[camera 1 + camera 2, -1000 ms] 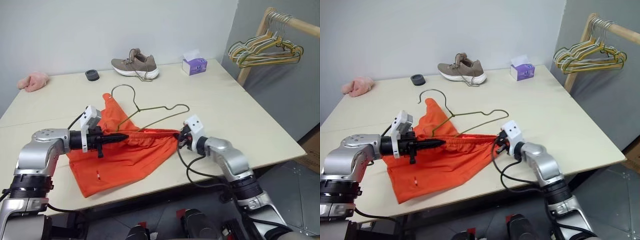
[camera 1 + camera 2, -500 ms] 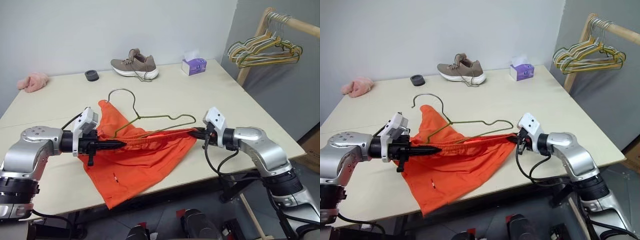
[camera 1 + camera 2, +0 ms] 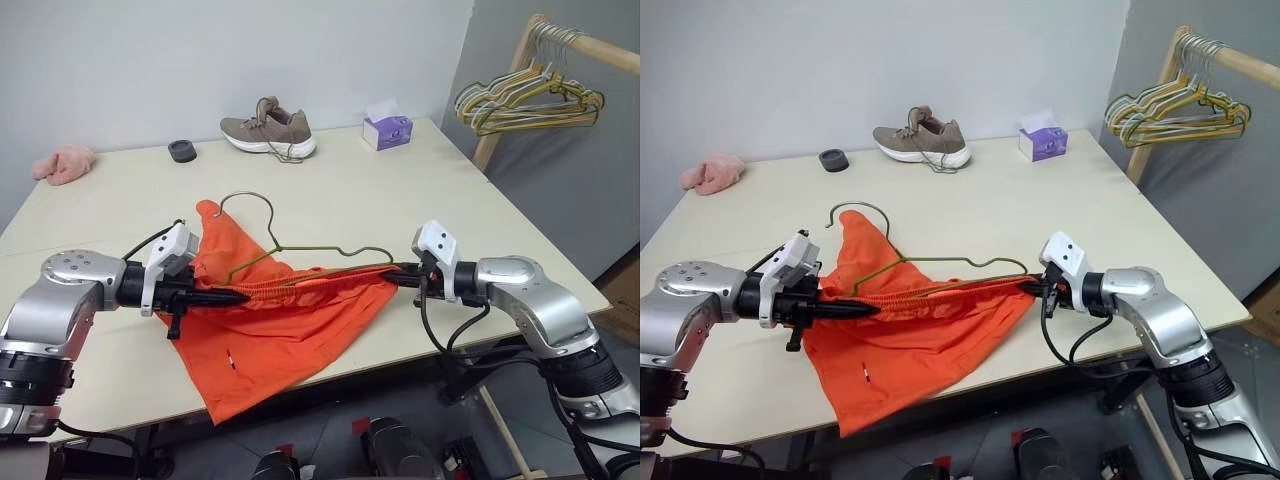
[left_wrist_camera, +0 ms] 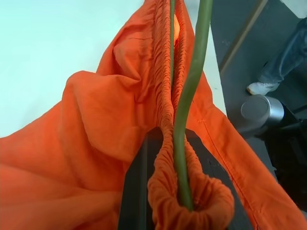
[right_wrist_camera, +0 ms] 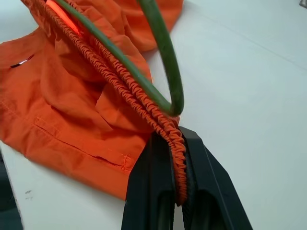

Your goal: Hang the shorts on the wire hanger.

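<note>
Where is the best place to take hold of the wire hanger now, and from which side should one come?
Probably the curved hook of the wire hanger: it rises bare above the shorts, on the far side. Its lower bar lies inside the stretched waistband between the left gripper and right gripper, both shut on that band. Come from above and behind the shorts, fingers across the thin wire.

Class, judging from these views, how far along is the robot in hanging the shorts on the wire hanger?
Done: the wire hanger already sits inside the stretched waistband of the shorts.
In hand: the left gripper and right gripper are each shut on a waistband end, pulling it taut just above the table.
Left: probably settling the shorts securely and letting go.
</note>
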Robot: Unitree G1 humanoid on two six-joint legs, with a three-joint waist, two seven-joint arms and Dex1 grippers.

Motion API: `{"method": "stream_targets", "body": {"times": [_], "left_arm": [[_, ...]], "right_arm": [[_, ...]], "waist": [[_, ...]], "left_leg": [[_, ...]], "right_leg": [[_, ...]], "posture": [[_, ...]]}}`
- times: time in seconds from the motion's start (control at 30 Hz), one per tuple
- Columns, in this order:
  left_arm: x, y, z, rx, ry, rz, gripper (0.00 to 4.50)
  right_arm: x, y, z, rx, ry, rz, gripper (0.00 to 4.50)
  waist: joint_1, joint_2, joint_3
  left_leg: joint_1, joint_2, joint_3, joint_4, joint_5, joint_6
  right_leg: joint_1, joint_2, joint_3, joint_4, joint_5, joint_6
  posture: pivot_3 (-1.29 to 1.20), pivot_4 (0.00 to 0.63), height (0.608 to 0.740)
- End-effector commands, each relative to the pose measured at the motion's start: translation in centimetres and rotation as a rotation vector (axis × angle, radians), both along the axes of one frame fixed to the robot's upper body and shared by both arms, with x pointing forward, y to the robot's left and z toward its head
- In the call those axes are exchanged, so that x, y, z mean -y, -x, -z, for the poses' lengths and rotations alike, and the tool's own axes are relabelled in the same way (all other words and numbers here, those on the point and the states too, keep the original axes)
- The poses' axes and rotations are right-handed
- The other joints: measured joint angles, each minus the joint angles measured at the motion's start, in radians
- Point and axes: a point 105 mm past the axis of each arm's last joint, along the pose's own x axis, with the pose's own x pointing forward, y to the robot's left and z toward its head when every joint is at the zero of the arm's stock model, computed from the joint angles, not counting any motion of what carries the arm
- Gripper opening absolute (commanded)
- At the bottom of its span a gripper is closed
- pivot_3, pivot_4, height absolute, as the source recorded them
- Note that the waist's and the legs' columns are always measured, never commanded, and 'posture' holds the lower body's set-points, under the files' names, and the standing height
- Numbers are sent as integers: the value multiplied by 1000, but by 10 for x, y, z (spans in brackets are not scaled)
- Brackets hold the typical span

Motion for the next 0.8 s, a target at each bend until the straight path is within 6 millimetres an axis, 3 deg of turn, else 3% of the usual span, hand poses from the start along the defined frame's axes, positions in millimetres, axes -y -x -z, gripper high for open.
{"method": "stream_targets", "body": {"times": [0.03, 0.17, 0.3, 0.8], "left_arm": [[-27, -7, -17, 9, 16, -147, 0], [-20, 7, -9, -40, -11, -81, 0], [-26, 14, -2, -61, -67, -67, 0], [-45, 14, 9, -44, -204, -75, 0]], "right_arm": [[60, -22, 2, -13, 71, 259, 32], [56, -22, 6, -35, 57, 261, 32], [57, -23, 8, -47, 58, 268, 32], [60, -21, 8, -48, 79, 256, 32]], "waist": [[0, 0, 0], [-4, 0, 0], [0, 0, 0], [0, 0, 0]], "left_leg": [[0, 0, 0, 0, 0, 0], [0, 0, 0, 0, 0, 0], [0, 0, 0, -1, 0, 0], [0, 0, 0, -1, 0, 0]], "right_leg": [[0, 0, 0, 0, 0, 0], [0, 0, 0, 0, 0, 0], [0, 0, 0, 0, 0, 0], [0, 0, 0, -1, 0, 0]], "posture": [[-213, 35, 740], [-215, 36, 740], [-210, 37, 740], [-210, 36, 740]]}}
